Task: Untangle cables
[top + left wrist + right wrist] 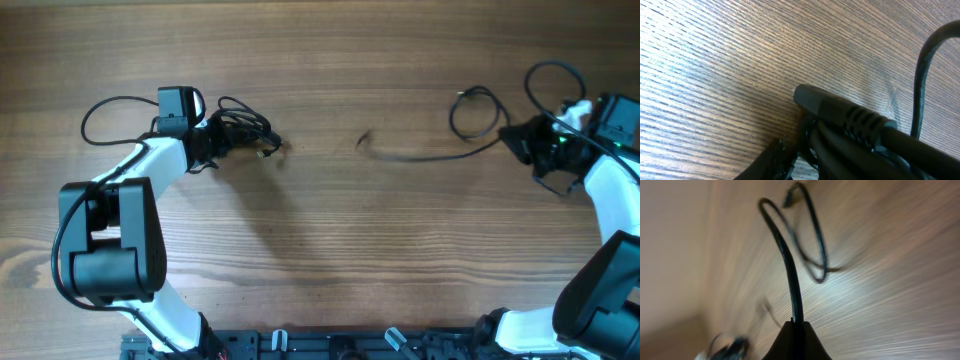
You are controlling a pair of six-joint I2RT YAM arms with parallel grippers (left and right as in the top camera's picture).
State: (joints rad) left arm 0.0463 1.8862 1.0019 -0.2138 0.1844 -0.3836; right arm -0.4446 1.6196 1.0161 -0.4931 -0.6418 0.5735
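Observation:
A tangled bundle of black cables (245, 130) lies at the left of the table, a small silvery plug (268, 150) at its right edge. My left gripper (213, 143) is pushed into it. In the left wrist view a ribbed black plug (840, 112) and cords fill the space beside one finger (771, 159), and the jaws are slightly open. A single cable (430, 157) runs from mid-table to my right gripper (515, 138), looping (475, 112) just before it. The right gripper (796, 327) is shut on this cable (790, 265), which rises from the fingertips and curls back.
A thicker black wire (110, 112) loops out from the left arm at far left. Another wire loop (555, 78) arcs above the right wrist. Both arm bases stand at the table's front edge. The wooden table (330, 250) is bare between them.

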